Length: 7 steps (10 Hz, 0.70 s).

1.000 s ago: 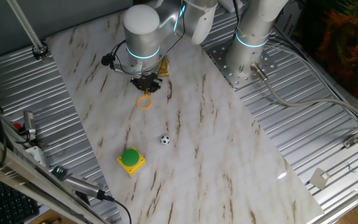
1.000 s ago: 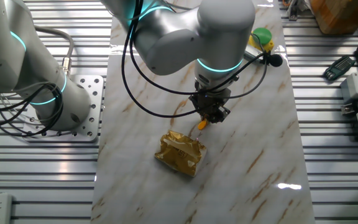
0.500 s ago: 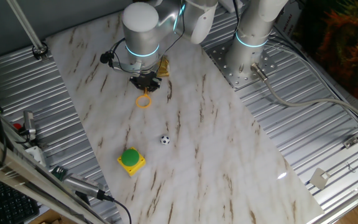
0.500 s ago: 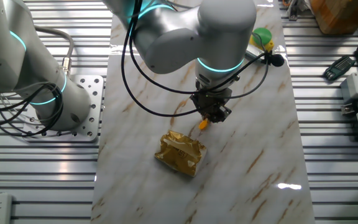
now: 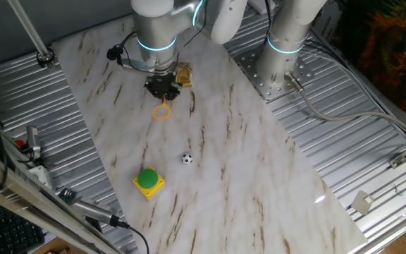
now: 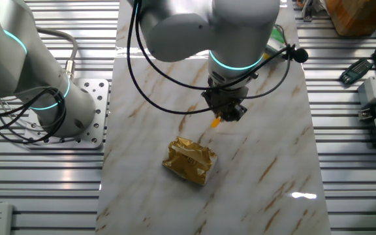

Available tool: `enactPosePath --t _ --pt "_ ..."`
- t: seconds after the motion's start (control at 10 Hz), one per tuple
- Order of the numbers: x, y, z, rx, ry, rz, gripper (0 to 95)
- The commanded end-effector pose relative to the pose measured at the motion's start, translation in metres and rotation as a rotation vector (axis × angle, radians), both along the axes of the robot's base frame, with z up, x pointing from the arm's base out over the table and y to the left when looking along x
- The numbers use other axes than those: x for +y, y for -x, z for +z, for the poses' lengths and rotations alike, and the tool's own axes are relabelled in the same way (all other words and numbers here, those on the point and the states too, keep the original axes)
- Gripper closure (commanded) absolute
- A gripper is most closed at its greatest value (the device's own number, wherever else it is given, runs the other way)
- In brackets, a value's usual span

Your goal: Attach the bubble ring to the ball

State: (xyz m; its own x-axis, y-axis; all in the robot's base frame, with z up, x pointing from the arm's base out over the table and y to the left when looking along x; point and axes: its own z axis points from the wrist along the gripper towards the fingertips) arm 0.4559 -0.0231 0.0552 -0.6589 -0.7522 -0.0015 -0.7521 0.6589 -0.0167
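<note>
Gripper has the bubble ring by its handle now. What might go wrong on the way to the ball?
The gripper holds the bubble ring only by its short handle, so the loop may twist or slip.

The ball sits free on smooth marble, so a slightly off-centre descent may nudge it rolling.

The green button is near the ball and could be bumped.

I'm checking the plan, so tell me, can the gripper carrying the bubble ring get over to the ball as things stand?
Probably yes. The gripper holds the bubble ring above the table, and bare marble lies between it and the ball; the green button sits off to the side.
</note>
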Motion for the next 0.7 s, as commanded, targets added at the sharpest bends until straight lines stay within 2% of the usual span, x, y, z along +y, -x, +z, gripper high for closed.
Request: enactPosePath --t 0.1,0.7 --pt "0.015 -0.006 0.007 0.003 -0.010 -0.019 95.0" --pt "0.049 -0.008 0.004 0.004 0.004 -0.062 95.0"
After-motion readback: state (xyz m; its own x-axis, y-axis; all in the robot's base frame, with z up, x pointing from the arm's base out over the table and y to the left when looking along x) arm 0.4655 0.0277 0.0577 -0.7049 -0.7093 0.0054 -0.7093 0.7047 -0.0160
